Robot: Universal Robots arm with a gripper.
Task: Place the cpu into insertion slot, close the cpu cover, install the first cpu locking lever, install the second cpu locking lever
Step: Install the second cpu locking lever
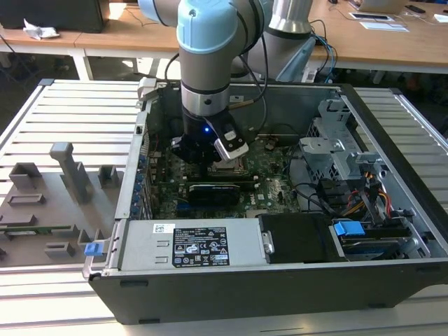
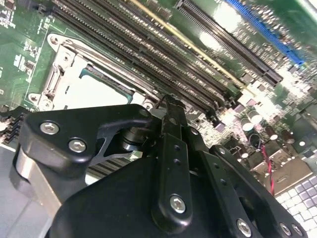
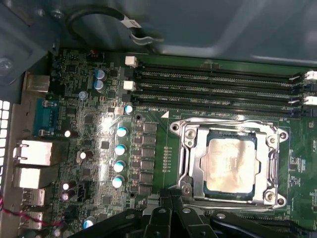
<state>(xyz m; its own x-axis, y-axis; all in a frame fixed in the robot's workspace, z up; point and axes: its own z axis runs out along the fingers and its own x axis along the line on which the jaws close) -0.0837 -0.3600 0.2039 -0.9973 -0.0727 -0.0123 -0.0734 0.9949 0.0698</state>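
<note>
One gripper (image 3: 171, 198), fingers pressed together, sits beside the cpu cover (image 3: 190, 148); you press levers slowly, straight down.

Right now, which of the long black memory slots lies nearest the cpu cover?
The lowest slot in the first wrist view, running just beside the cpu cover; the others sit farther off toward the case wall.

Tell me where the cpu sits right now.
In the first wrist view, the cpu lies in the insertion slot, framed by the closed cpu cover, just beside the long memory slots.
</note>
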